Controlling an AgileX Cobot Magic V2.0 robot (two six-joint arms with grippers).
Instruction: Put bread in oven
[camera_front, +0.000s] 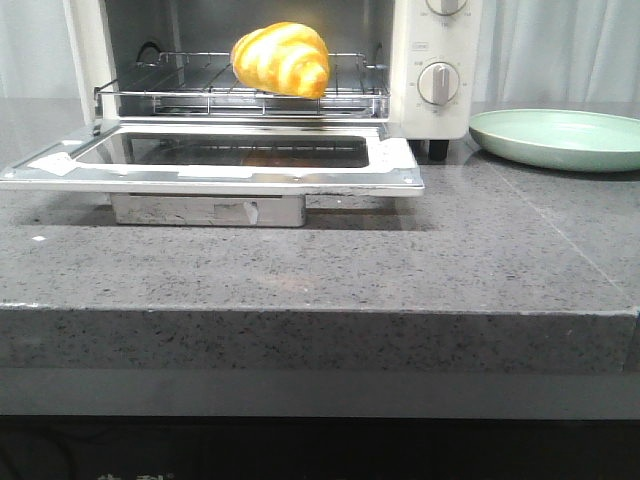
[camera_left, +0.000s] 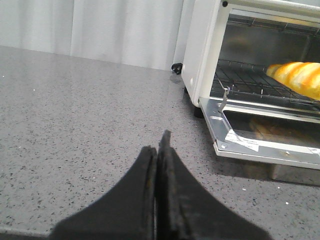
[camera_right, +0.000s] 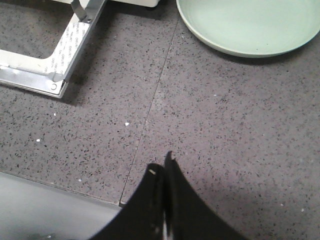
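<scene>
One bread (camera_front: 281, 59) rests on the wire rack (camera_front: 200, 85) inside the oven (camera_front: 425, 60), whose door (camera_front: 215, 165) lies folded down over the counter (camera_front: 320, 270). We see the left tool (camera_left: 159, 150) and right tool (camera_right: 163, 172) each pressed together, pinching nothing, both low over the counter and apart from the oven. We judge the placement done; the risk is a careless swing that knocks the open door or the green plate (camera_front: 560, 138) nearby.
</scene>
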